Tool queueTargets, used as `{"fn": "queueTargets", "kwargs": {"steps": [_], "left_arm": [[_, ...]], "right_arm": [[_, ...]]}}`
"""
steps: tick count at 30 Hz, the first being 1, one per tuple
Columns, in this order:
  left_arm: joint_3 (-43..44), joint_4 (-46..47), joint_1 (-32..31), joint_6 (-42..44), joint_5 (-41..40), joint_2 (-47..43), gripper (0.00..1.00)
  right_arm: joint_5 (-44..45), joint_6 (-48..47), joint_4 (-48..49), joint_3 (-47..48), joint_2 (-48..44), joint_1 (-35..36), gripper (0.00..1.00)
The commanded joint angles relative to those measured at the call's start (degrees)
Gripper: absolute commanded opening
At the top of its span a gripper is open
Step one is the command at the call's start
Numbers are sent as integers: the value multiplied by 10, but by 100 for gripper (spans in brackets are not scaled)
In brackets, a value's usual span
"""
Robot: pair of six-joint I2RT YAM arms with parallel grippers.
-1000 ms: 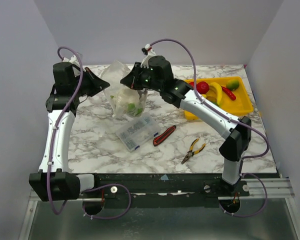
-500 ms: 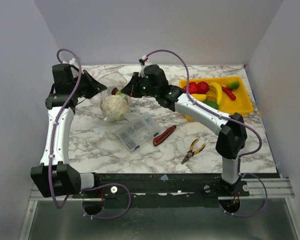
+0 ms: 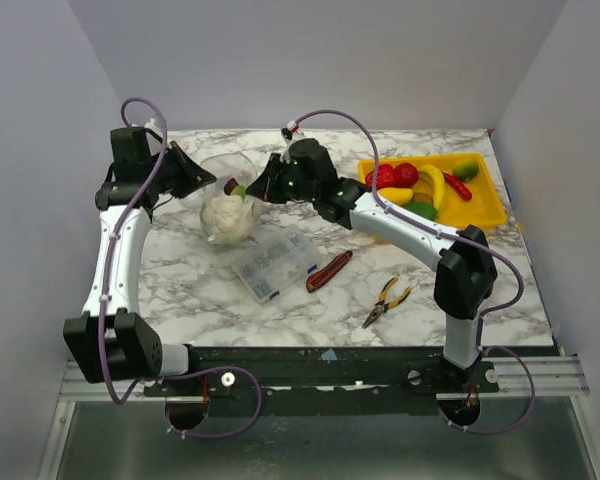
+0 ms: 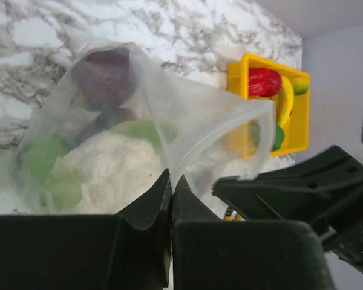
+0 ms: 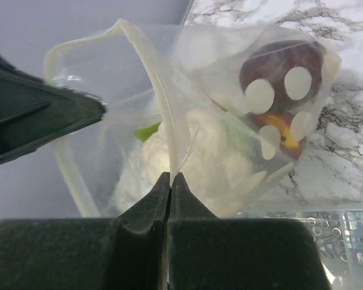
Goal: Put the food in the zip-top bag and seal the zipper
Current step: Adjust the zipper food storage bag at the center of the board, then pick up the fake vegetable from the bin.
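The clear zip-top bag (image 3: 227,208) hangs low over the marble between my two grippers. Inside it lie a white cauliflower (image 3: 228,216), a dark maroon piece (image 4: 103,75) and green pieces (image 4: 43,164). My left gripper (image 3: 206,184) is shut on the bag's rim at its left side, as the left wrist view shows (image 4: 171,180). On the right side of the mouth my right gripper (image 3: 254,190) is shut on the zipper (image 5: 158,80), its tips pinched together (image 5: 170,176). The mouth gapes open between them. More food, red (image 3: 407,174), yellow (image 3: 435,183) and green (image 3: 466,168), lies in the tray.
The yellow tray (image 3: 485,222) stands at the back right. A clear compartment box (image 3: 273,262) lies just in front of the bag, a red-and-black knife (image 3: 328,271) and yellow-handled pliers (image 3: 388,300) further right. Grey walls close in the table on three sides.
Both grippers have come down with the bag. It hung higher and stretched a second ago; now it sags low with the cauliflower near the table.
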Motion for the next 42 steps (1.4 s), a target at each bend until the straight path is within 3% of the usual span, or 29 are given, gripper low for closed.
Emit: {"fn": "queueTargets", "kwargs": {"steps": [1,6,13,18,23,31,35,42], "left_arm": [[5,52,3,-14,-5,-57,0],[14,-10,4,34,7,6,0],[-8,18,0,55,-22,-22,0],[-20,16,-10,74,-49,-22,0],[-24,25,-11,69,-26,-17,0],[-25,28,-11,63,-7,-13,0],[-22,28,-10,60,2,-10,0],[-24,30,-11,58,10,-8,0]], "right_arm": [[-10,6,46,-4,-38,-2,0],[-7,20,59,-59,-31,-3,0],[-8,-4,44,-68,-40,-3,1],[4,-49,-27,-13,-38,-2,18],[63,-103,-80,-10,-81,-2,37],[268,-212,-112,-110,-214,-6,60],[342,-231,-117,-182,-262,-56,63],[334,-194,-129,-271,-287,-220,64]]}}
